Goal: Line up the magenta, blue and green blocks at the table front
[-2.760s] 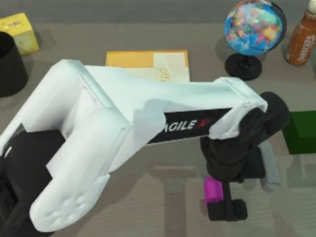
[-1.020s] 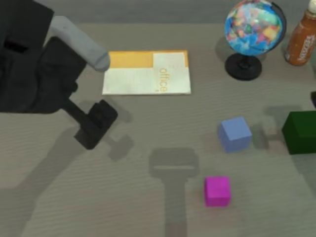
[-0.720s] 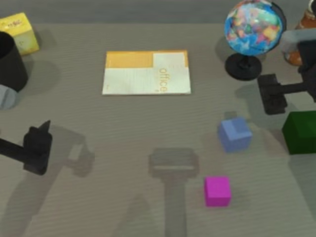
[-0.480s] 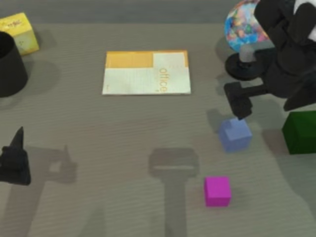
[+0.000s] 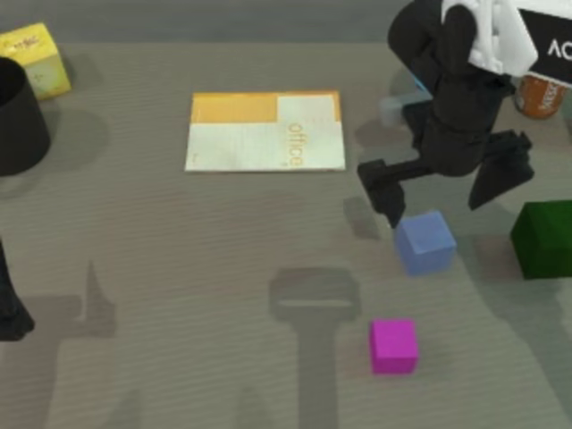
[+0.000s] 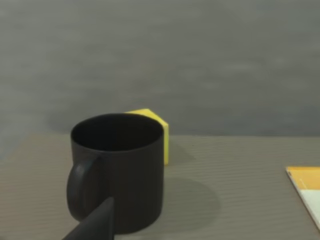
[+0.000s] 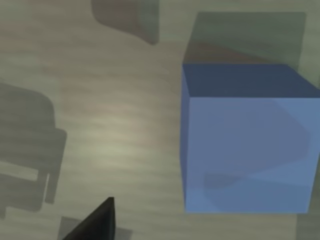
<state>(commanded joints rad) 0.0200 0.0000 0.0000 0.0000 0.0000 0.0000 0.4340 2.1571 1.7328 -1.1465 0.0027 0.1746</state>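
- The right claw (image 5: pixel 442 192) of an AgileX arm hangs spread wide above the periwinkle-blue matte cube (image 5: pixel 425 241), grasping nothing; one finger stands just beside the cube's far left corner, the other well off to its right.
- The small bright magenta cube (image 5: pixel 393 345) sits nearer the front edge of the ribbed grey-brown counter (image 5: pixel 179 268); the large dark green cube (image 5: pixel 543 238) rests at the right edge.
- The left claw (image 5: pixel 11 308) is parked at the left edge; whether it is released or clenched cannot be told.
- A black mug (image 6: pixel 119 170), a pale yellow printed box (image 5: pixel 36 58) and an orange-and-cream book (image 5: pixel 265 130) lie toward the back.
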